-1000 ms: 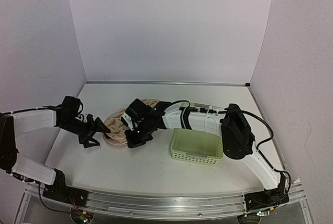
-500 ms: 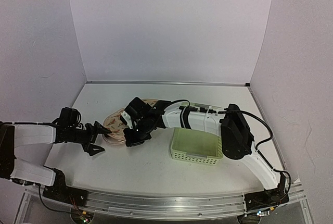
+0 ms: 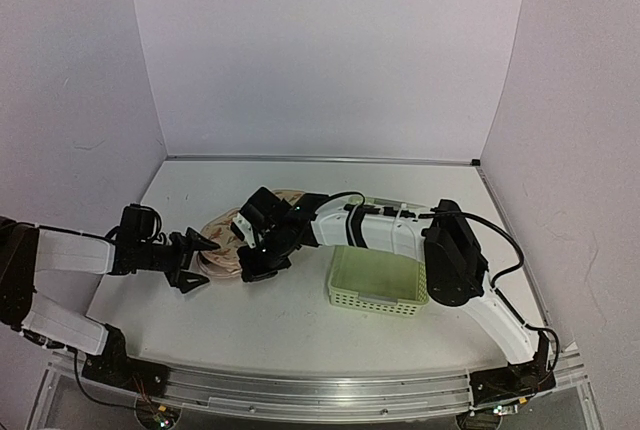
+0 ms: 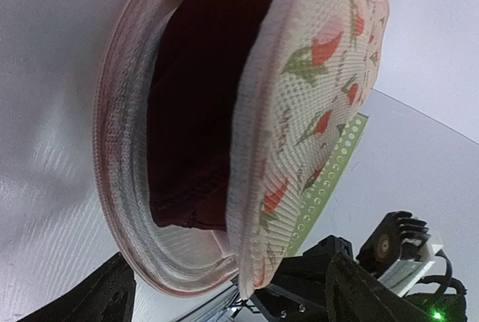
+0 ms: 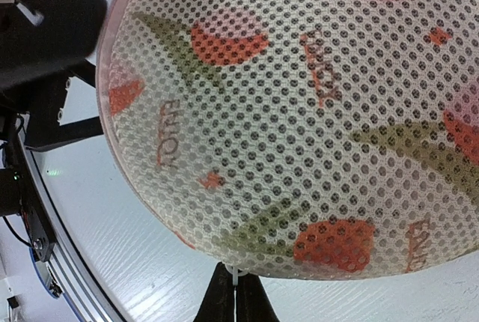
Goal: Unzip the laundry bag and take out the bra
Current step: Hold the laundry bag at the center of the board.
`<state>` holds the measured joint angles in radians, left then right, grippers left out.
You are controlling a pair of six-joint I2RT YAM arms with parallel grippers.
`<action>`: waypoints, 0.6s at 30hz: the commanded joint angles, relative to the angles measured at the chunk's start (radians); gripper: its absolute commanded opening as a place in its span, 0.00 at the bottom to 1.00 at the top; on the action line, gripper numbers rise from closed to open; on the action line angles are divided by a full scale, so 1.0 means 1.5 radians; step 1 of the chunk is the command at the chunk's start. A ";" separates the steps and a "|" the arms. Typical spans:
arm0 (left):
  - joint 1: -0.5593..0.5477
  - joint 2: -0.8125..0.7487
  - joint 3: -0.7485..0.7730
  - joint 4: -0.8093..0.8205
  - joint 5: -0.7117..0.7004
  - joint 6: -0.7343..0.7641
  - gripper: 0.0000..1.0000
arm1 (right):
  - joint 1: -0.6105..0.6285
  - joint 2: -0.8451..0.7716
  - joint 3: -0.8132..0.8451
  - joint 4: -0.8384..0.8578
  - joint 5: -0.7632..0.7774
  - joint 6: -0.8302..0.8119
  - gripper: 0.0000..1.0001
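The laundry bag [image 3: 226, 234] lies left of centre on the table, its printed mesh lid [image 4: 318, 75] lifted off the lower half. A dark red bra [image 4: 194, 97] sits inside the opening. My left gripper [image 3: 200, 253] is open at the bag's left side, low over the table; in its wrist view the left gripper [image 4: 228, 281] has one dark finger on each side of the open rim. My right gripper [image 3: 250, 264] is at the bag's near right rim. In its wrist view the right gripper [image 5: 236, 292] is shut on the small white zip pull [image 5: 236, 272] under the lid [image 5: 299, 112].
A pale green slatted basket [image 3: 378, 281] stands right of the bag, under the right arm; a strip of this basket [image 4: 333, 176] shows behind the lid. White walls close the table at the back and both sides.
My left gripper has dropped lower and swung right, so its open fingers now point into the bag's opening. The right gripper and the lid have stayed put.
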<state>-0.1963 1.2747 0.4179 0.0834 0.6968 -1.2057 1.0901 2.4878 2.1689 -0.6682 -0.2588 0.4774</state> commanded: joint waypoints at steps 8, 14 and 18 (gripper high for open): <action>-0.066 0.068 0.040 0.074 -0.019 -0.031 0.86 | 0.004 -0.026 -0.013 0.032 -0.004 0.006 0.00; -0.067 0.090 0.052 0.089 -0.027 -0.032 0.68 | 0.003 -0.035 -0.028 0.037 -0.006 0.004 0.00; -0.067 0.100 0.052 0.095 -0.028 -0.030 0.48 | 0.004 -0.041 -0.036 0.040 -0.008 0.001 0.00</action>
<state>-0.2939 1.4120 0.4583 0.1696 0.6651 -1.2526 1.0901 2.4878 2.1189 -0.6525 -0.2604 0.4801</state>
